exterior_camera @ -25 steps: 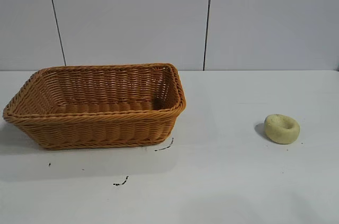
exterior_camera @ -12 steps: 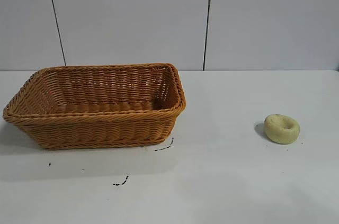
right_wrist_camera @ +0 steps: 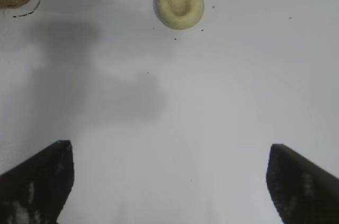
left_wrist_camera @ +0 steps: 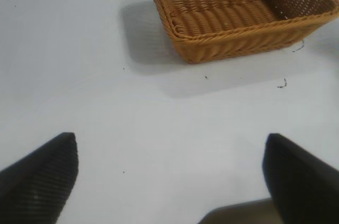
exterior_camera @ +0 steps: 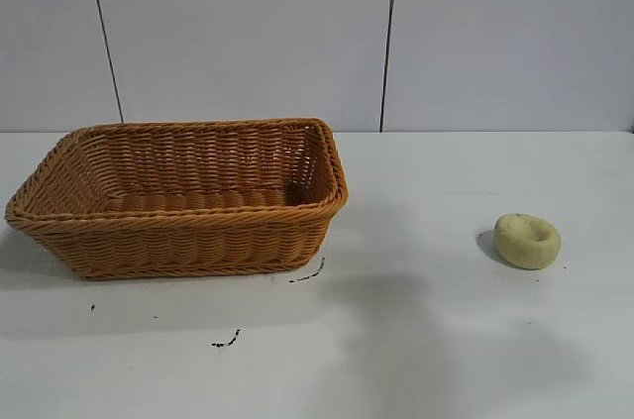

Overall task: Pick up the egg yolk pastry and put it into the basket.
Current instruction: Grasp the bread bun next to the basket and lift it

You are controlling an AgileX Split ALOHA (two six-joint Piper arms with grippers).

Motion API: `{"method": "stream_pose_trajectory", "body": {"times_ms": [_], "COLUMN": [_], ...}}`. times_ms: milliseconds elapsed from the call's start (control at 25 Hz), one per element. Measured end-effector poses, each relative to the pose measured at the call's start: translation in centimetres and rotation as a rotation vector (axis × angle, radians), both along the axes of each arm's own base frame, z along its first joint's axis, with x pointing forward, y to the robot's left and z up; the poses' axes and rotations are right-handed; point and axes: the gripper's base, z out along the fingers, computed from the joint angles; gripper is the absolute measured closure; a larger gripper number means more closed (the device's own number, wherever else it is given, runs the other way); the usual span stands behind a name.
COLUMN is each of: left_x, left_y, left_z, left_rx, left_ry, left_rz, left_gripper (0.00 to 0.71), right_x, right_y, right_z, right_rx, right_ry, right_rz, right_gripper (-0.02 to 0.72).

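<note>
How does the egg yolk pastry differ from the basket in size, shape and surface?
Size: the egg yolk pastry is far smaller than the basket.
Shape: the pastry is round with a dimple in its top; the basket is rectangular with flared sides.
Surface: the pastry is smooth, matte and pale yellow; the basket is woven wicker, orange-brown, with a braided rim.
Both rest on the white table, apart from each other.

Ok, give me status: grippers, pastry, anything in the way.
Right gripper jaws wide open, empty, short of the egg yolk pastry. Left gripper open, idle, away from the basket. Pastry on table, path clear.
</note>
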Motion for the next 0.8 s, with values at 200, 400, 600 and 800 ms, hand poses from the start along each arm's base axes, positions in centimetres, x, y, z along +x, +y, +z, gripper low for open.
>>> {"method": "stream_pose_trajectory", "body": {"times_ms": [200, 400, 600, 800], "left_x": [0.0, 0.0, 0.0, 0.0], "left_y": [0.0, 0.0, 0.0, 0.0], "left_z": [0.0, 0.0, 0.0, 0.0], "left_rx": [0.0, 0.0, 0.0, 0.0], "left_ry": [0.0, 0.0, 0.0, 0.0], "left_rz": [0.0, 0.0, 0.0, 0.0], "left_gripper": [0.015, 0.015, 0.015, 0.015], "right_x": [6.9, 12.9, 16.6, 17.8], "right_y": [0.3, 0.5, 1.5, 3.1], "right_z": [-2.6, -5.3, -7.6, -9.5], "right_rx": [-0.008, -0.014, -0.03, -0.04], "right_ry": [0.102, 0.142, 0.169, 0.194], "right_rz": [0.004, 0.009, 0.04, 0.077], "right_gripper": [0.014, 0.014, 0.014, 0.014]}}
